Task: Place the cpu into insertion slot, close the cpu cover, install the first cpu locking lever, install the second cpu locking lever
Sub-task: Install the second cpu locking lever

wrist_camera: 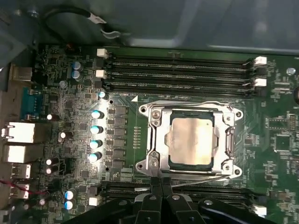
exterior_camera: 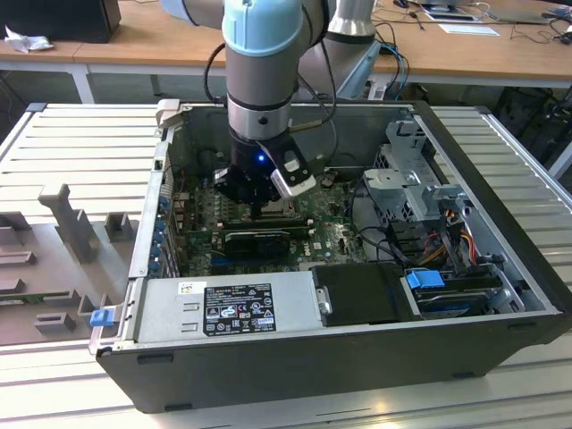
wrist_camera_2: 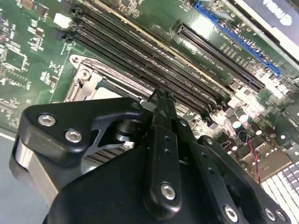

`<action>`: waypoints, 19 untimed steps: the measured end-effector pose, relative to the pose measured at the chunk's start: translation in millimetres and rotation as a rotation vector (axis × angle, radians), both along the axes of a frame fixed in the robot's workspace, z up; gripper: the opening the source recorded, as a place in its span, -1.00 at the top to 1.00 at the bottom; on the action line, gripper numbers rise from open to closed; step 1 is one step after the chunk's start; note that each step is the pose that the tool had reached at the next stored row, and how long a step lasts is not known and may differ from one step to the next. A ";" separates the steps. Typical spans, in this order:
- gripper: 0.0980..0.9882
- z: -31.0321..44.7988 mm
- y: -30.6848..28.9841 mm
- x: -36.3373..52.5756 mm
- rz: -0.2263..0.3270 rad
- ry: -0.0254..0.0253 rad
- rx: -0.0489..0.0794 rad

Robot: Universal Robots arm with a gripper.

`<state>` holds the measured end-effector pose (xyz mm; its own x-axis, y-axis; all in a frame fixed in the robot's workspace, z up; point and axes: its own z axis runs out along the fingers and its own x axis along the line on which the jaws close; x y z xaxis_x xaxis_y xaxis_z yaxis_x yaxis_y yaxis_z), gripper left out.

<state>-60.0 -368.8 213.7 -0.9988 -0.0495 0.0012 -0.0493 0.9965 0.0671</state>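
cpu (wrist_camera: 190, 142): flat square, matte silvery-beige, seated in the insertion slot (wrist_camera: 173, 164).
cpu cover (wrist_camera: 158, 140): thin shiny metal frame, down around it.
gripper (wrist_camera: 161, 185): black fingers pinched narrow at the cover's edge.

In the exterior view, the arm and end effector (exterior_camera: 256, 207) hide the insertion slot at frame centre. In the second wrist view, the end effector body covers most of the cpu cover (wrist_camera_2: 100, 77) in the lower half. In the first wrist view, the bottom edge crops the fingers (wrist_camera: 154, 198).
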 end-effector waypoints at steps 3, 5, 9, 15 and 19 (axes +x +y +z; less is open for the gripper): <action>0.98 -3.5 -2.2 -2.8 0.000 -0.0002 0.024; 0.98 -3.7 -7.7 -5.7 0.000 -0.0002 0.071; 0.98 -3.7 -20.0 -6.5 0.000 -0.0002 0.122; 0.98 -3.9 -27.0 -13.6 0.000 -0.0003 0.178; 0.98 -6.2 -26.8 -14.8 0.000 -0.0005 0.186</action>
